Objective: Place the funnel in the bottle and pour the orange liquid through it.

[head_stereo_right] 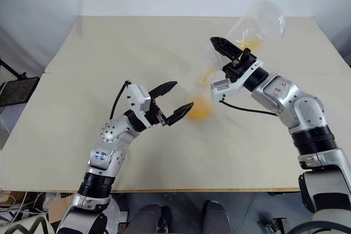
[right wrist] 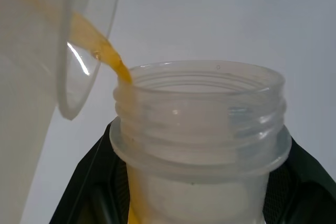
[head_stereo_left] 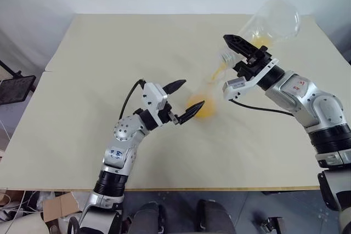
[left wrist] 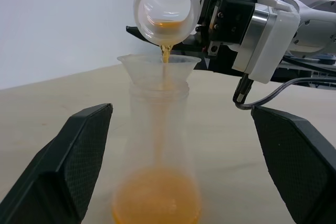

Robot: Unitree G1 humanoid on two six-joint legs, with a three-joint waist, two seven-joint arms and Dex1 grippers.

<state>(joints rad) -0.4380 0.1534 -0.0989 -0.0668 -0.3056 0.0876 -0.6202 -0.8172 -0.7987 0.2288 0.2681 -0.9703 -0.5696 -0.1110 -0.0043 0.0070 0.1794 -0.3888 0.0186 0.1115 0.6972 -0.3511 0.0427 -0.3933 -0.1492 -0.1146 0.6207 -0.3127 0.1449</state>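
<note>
Beige table [head_stereo_left: 98,135], two boards butted with a seam on its left side, carries the clear bottle [left wrist: 157,145] standing upright near its middle, orange liquid [left wrist: 156,203] pooled in the bottle's base.

Colourless transparent bottle [left wrist: 157,150] stands upright on beige desk [head_stereo_left: 82,80], near centre. Small clear plastic funnel [left wrist: 157,66] sits in bottle's neck. Left gripper [head_stereo_left: 184,101] just left of bottle, jaws spread wide, one before and one behind bottle, apart from it. Larger clear flask [head_stereo_left: 269,26] held tilted by right gripper [head_stereo_left: 244,53], above and right of bottle, mouth over funnel. Orange liquid [left wrist: 156,200] pooled in bottle's base, stream falling from flask mouth into funnel.
</note>
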